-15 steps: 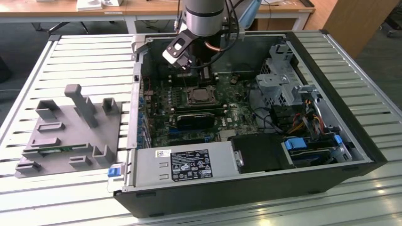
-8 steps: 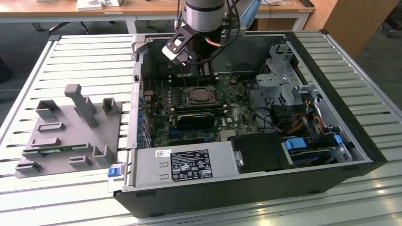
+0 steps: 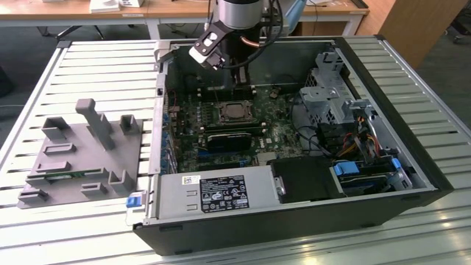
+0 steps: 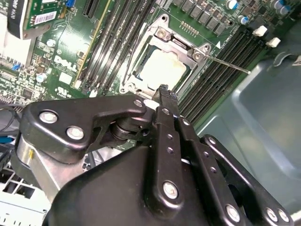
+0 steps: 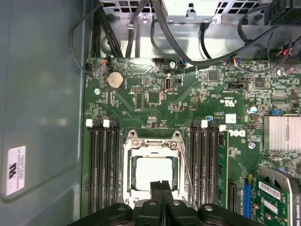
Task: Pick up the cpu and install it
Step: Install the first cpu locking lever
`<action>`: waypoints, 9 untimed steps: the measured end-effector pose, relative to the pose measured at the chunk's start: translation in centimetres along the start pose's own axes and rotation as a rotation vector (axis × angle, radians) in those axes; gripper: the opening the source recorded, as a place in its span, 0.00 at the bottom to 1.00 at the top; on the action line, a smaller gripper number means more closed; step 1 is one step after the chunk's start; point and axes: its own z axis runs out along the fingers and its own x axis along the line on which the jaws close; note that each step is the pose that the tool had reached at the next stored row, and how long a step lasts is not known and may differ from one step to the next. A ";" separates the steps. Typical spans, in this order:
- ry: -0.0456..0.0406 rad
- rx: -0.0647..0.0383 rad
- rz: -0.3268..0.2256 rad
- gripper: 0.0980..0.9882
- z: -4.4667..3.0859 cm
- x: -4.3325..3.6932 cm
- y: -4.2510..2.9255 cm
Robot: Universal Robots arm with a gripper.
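The cpu [image 3: 235, 112] lies flat in the motherboard socket inside the open computer case [image 3: 383, 110], its pale silvery top framed by the metal socket bracket [image 5: 151, 141]. In both wrist views the cpu [image 4: 162, 70] [image 5: 153, 172] shows just beyond my fingertips. My gripper [image 3: 242, 89] hangs above the socket toward the case's back wall. Its two black fingers [image 5: 158, 188] are pressed together with nothing between them, so it is shut and empty. A thin socket lever [image 4: 231, 64] sticks out beside the bracket.
Memory slots [image 5: 102, 169] flank the socket on both sides. A black block [image 3: 229, 141] and a white-labelled power supply [image 3: 213, 193] sit nearer the case front, a drive cage with cables [image 3: 346, 116] at the exterior view's right. A grey fixture [image 3: 85, 157] stands on the slatted table.
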 end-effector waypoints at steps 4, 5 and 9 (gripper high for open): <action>0.0000 0.000 0.000 0.01 -0.53 0.02 0.02; 0.0003 0.000 -0.004 0.01 -0.52 0.02 0.02; 0.0030 0.002 -0.071 0.01 -0.52 0.02 0.02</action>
